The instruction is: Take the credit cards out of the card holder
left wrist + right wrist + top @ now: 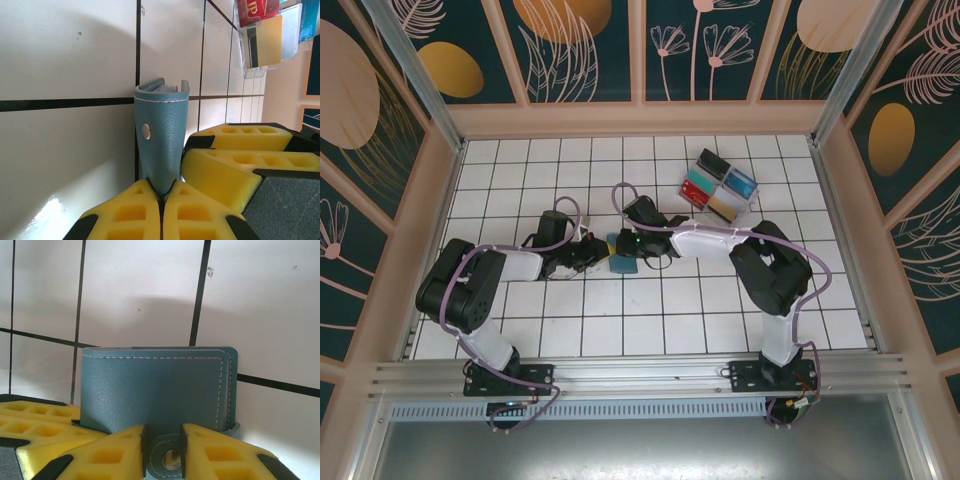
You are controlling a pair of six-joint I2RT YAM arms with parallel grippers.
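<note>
The card holder is a slim blue-grey folded wallet, held up on edge over the white tiles between my two grippers. My left gripper is shut on its lower end, just below a metal snap stud. In the right wrist view the card holder shows its stitched broad face. Its snap tab sits between the jaws of my right gripper, which are still partly open. The credit cards stand in the clear plastic tray at the back right. The right gripper's yellow fingers lie close beside the holder.
A clear plastic tray with coloured cards stands at the back right, about two tiles beyond the grippers, also seen as the tray in the left wrist view. Dark patterned walls in pale wooden frames border the tiled floor on three sides.
</note>
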